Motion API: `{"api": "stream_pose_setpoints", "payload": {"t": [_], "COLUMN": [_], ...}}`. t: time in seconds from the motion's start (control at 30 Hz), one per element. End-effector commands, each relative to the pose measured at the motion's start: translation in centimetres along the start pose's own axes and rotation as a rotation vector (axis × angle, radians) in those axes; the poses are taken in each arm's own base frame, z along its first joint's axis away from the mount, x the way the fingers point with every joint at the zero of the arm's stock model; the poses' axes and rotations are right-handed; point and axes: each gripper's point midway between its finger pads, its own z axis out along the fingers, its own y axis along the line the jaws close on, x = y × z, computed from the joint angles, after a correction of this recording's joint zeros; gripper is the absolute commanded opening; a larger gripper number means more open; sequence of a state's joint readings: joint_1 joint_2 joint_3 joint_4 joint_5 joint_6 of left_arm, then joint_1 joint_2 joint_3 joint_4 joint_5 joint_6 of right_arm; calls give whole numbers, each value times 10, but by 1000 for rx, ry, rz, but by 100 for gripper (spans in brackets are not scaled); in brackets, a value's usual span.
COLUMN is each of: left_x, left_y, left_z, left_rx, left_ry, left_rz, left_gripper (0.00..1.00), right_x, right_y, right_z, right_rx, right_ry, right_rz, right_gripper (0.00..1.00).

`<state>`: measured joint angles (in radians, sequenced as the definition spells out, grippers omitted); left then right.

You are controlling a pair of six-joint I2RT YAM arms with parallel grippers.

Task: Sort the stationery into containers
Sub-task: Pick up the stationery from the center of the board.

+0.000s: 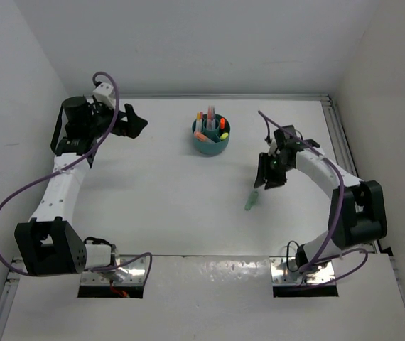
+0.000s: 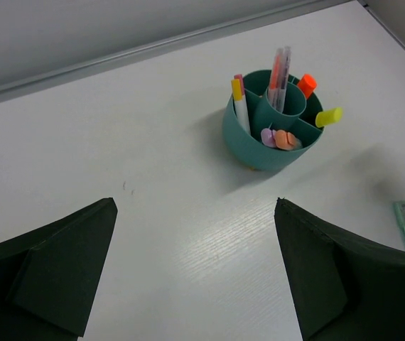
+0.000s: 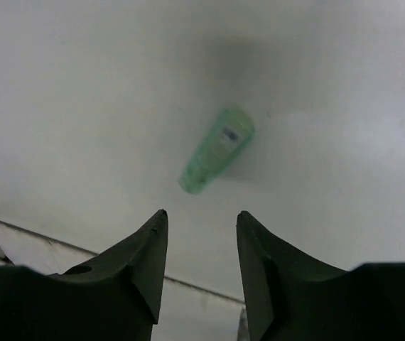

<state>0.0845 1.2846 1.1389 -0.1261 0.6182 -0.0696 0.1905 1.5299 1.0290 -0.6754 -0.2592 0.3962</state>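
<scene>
Green marker (image 3: 217,149) lies just beyond right gripper (image 3: 201,217), jaws part-open, empty; long axis slanted; left gripper (image 2: 195,206) wide open, well apart

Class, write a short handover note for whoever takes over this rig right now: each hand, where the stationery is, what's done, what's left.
Left hand: open, empty, at the far left, facing the teal cup.
Right hand: open, empty, above the green marker, not touching it.
Done: pens and highlighters stand in the cup's compartments.
Left: the green marker lies on the table right of the cup, the only piece seen outside it; it likely goes in next.
</scene>
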Motion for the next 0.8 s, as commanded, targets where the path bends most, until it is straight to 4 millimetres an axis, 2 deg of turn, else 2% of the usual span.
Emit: {"api": "stream_pose_setpoints", "payload": {"t": [0.0, 0.07, 0.13, 0.4, 0.7, 0.77], "left_x": [-10, -6, -5, -1, 7, 8], "left_y": [-12, -15, -17, -19, -20, -19], "left_z": [-7, -6, -7, -18, -31, -33], "left_rx": [26, 35, 41, 25, -3, -9], "left_ry": [-35, -23, -13, 7, 24, 29], "left_rz": [19, 19, 21, 50, 92, 95], "left_gripper": [100, 100, 100, 100, 100, 100], "right_x": [49, 53, 59, 47, 17, 17], "right_y": [-17, -18, -20, -24, -23, -25], "right_z": [6, 11, 17, 37, 55, 60], "right_rx": [105, 106, 118, 162, 192, 198], "right_ry": [157, 153, 178, 206, 210, 220], "right_rz": [105, 128, 147, 225, 265, 271], "right_gripper": [44, 53, 56, 57, 56, 56]}}
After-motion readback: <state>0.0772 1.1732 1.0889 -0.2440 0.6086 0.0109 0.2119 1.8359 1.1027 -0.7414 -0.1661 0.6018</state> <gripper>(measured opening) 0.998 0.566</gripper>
